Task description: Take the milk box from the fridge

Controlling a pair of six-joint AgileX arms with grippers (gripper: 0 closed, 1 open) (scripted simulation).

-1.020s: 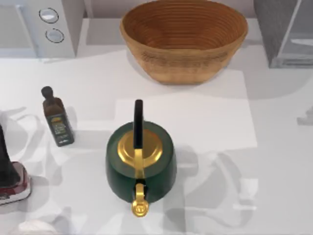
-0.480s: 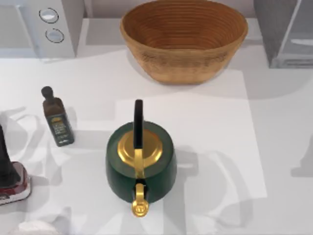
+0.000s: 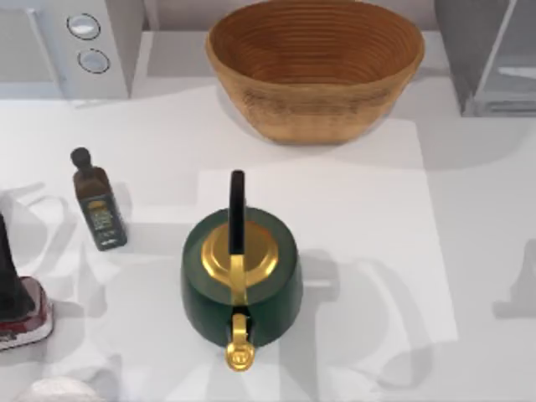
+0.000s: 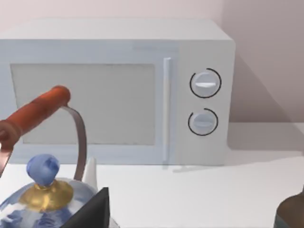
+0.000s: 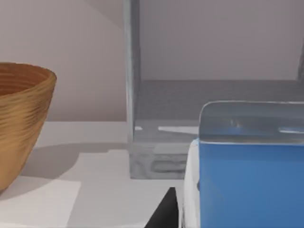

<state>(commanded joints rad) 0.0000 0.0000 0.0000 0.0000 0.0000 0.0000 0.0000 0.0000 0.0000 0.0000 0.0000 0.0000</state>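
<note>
The milk box (image 5: 247, 166) looms close in the right wrist view, with a blue face, a pale top and a white side. My right gripper (image 5: 223, 223) is shut on it, one dark finger (image 5: 165, 214) lying against the white side. The box hangs just outside the fridge (image 5: 213, 99), whose grey inner floor and side wall show behind it with the door open. From above, the fridge (image 3: 469, 59) stands at the back right corner. My left arm (image 3: 7, 268) is parked at the table's left edge.
A green kettle (image 3: 241, 280) with a gold lid stands mid-table, a woven basket (image 3: 314, 63) behind it. An olive-oil bottle (image 3: 99, 205) stands at the left, a white microwave (image 3: 75, 42) at the back left. A blue-white kettle (image 4: 42, 199) sits near my left arm.
The right arm's shadow at the table's right edge has slid toward the front. The kettle, bottle, basket and left arm have stayed put.
</note>
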